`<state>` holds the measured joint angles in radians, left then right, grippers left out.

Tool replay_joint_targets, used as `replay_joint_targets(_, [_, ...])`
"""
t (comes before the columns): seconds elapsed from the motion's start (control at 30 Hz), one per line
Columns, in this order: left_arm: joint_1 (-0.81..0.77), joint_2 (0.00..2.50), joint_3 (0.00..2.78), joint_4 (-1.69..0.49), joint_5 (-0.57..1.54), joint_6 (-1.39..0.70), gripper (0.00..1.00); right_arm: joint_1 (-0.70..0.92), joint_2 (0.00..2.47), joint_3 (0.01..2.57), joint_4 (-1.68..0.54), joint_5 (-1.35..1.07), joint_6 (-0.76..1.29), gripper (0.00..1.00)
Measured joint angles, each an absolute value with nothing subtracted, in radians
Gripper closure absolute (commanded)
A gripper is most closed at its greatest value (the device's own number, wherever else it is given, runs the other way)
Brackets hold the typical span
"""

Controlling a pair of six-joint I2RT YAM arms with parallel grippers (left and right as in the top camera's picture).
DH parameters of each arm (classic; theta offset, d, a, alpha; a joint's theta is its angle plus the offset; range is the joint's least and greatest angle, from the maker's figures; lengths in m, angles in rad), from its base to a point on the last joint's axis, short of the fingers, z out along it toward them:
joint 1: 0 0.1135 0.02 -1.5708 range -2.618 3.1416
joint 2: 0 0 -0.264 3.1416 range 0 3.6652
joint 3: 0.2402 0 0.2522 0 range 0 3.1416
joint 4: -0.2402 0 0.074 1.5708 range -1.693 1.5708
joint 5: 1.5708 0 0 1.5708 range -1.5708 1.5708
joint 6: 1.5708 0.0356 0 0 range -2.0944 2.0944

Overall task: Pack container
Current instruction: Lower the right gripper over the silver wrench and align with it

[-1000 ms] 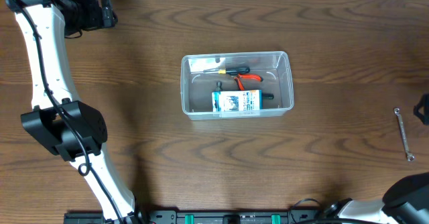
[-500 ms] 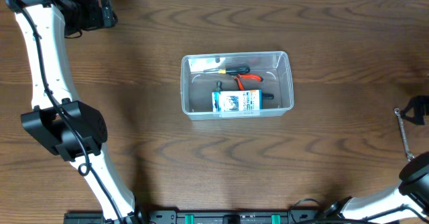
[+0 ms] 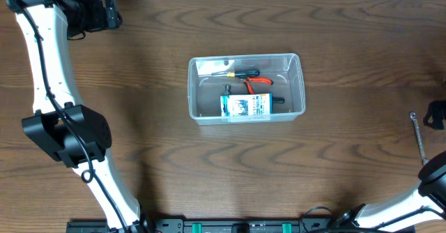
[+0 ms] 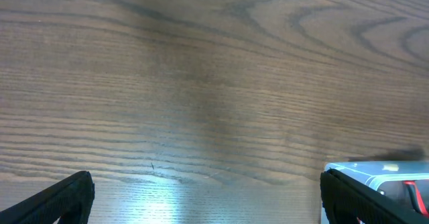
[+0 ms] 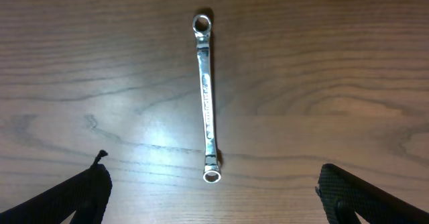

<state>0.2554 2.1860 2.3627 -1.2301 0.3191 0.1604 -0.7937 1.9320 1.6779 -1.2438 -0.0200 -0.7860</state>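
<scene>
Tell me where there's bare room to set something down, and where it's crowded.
Bare wood lies between the left arm and the container, along the near side in front of it, and between it and the wrench at the right edge. Inside the container only the left and right ends are free; the blue-and-white box, pliers and screwdriver crowd the rest.

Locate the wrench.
The wrench lies flat on the table at the overhead view's far right edge, well right of the container, centred in the right wrist view.
</scene>
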Motion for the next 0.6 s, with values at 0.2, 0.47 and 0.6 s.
replay_joint_targets(0.2, [0.255,2.186,2.363,-1.23,0.319,0.16,0.02,-0.794,1.985,1.677,-1.251,0.001,-0.786,0.01])
replay_joint_targets(0.47, [0.255,2.186,2.363,-1.23,0.319,0.16,0.02,-0.794,2.077,1.649,-1.24,0.038,-0.785,0.01])
replay_joint_targets(0.6, [0.255,2.186,2.363,-1.23,0.319,0.16,0.02,-0.794,2.079,1.638,-1.222,0.065,-0.786,0.01])
